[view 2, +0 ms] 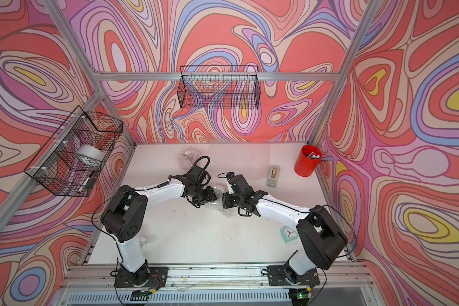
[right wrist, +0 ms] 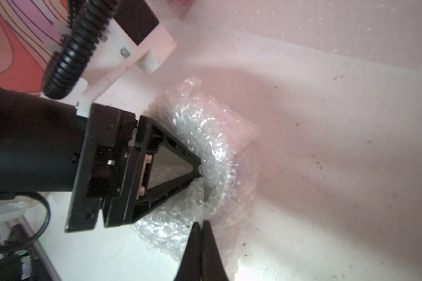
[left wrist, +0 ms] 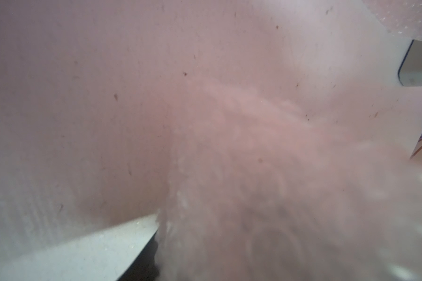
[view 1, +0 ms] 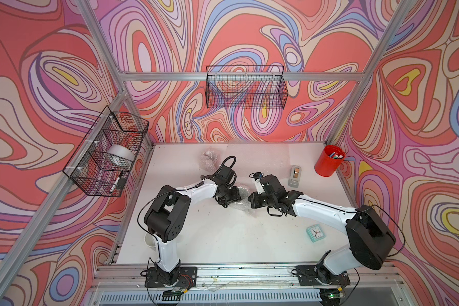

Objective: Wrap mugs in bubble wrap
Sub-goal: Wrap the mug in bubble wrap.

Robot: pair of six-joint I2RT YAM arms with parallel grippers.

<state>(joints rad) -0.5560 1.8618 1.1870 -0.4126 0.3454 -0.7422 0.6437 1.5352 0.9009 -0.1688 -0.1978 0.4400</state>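
A crumpled bundle of bubble wrap (view 1: 242, 191) (right wrist: 205, 136) lies at the table's middle; whatever is inside is hidden. My left gripper (view 1: 238, 198) (right wrist: 200, 171) is shut on this bundle from the left, and blurred wrap (left wrist: 253, 182) fills its wrist view. My right gripper (view 1: 249, 199) (right wrist: 201, 222) is shut, with its tips pinched on the bundle's loose edge. A second wrapped bundle (view 1: 208, 159) with a reddish tint sits at the back, beside a flat sheet of bubble wrap (view 1: 252, 153). A white mug (view 1: 149, 239) stands by the left arm's base, half hidden.
A tape dispenser (view 1: 294, 174) and a red pen cup (view 1: 329, 160) stand at the back right. A mint clock (view 1: 314, 233) lies near the right arm. Wire baskets hang on the left wall (view 1: 106, 153) and the back wall (view 1: 245, 87).
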